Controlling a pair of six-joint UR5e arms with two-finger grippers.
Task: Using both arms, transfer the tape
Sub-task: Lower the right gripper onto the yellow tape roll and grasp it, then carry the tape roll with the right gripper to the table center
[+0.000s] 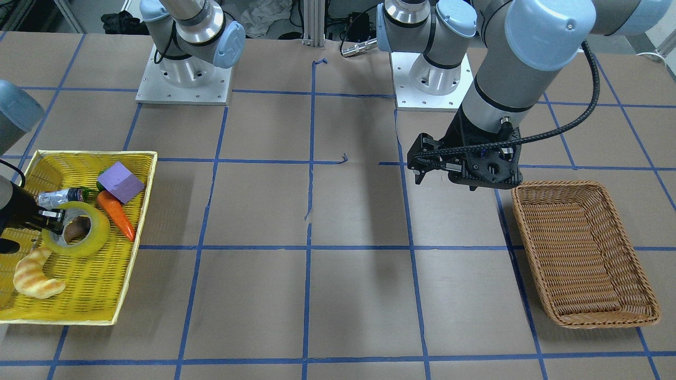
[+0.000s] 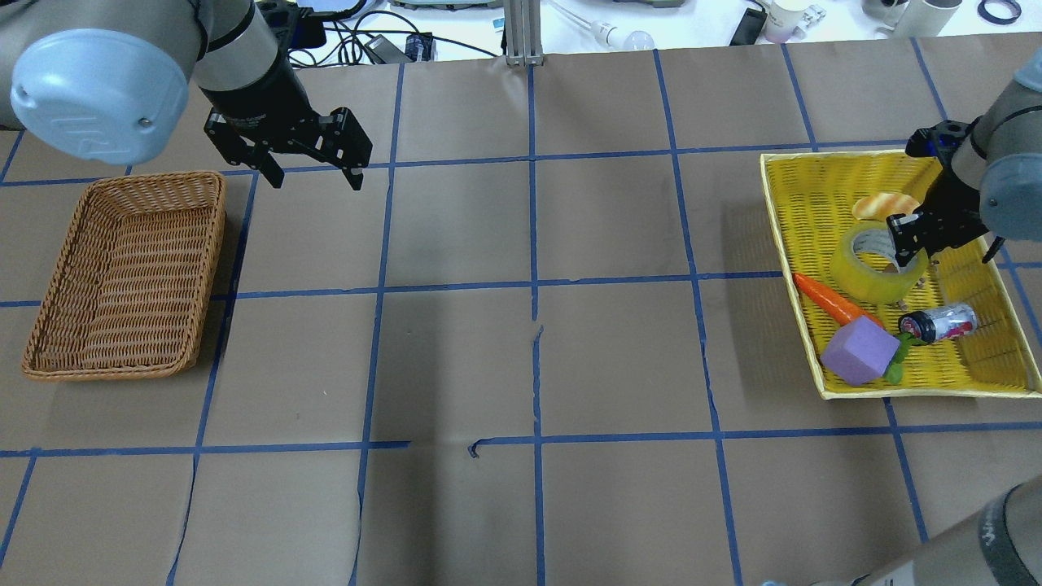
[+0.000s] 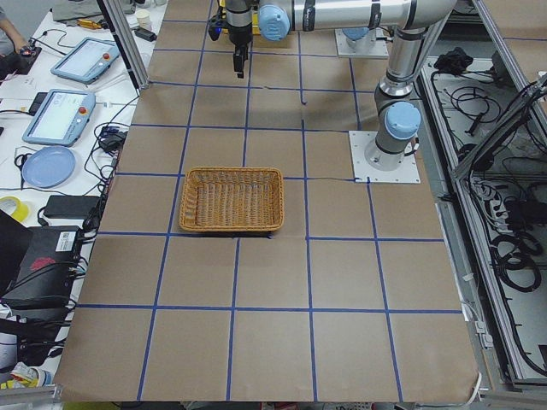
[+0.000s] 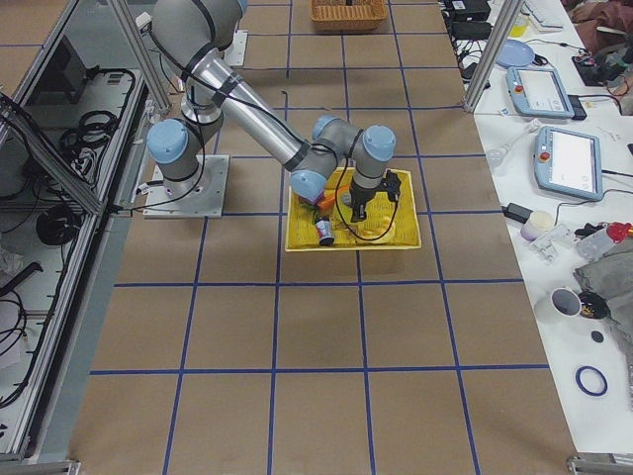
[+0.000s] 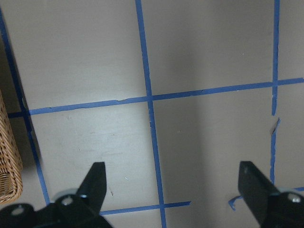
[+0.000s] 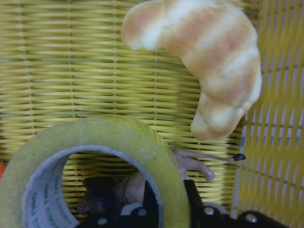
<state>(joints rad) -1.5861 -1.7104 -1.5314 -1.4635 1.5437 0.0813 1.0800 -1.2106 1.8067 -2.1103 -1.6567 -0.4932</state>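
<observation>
The yellowish tape roll (image 1: 97, 228) is in the yellow tray (image 1: 132, 274), tilted, with one edge raised. It also shows in the overhead view (image 2: 861, 278) and close up in the right wrist view (image 6: 118, 137). My right gripper (image 1: 53, 219) (image 2: 908, 252) is shut on the roll's wall, one finger inside the hole and one outside (image 6: 168, 197). My left gripper (image 1: 414, 161) (image 2: 316, 181) (image 5: 172, 180) is open and empty, hovering above the bare table beside the wicker basket (image 2: 122, 268).
The tray (image 2: 781, 220) also holds a croissant (image 2: 883, 205) (image 6: 209, 57), a carrot (image 2: 830, 299), a purple cube (image 2: 859, 352) and a small can (image 2: 940, 321). A brown toy animal lies under the roll, seen through its hole. The wicker basket (image 1: 581, 253) holds nothing.
</observation>
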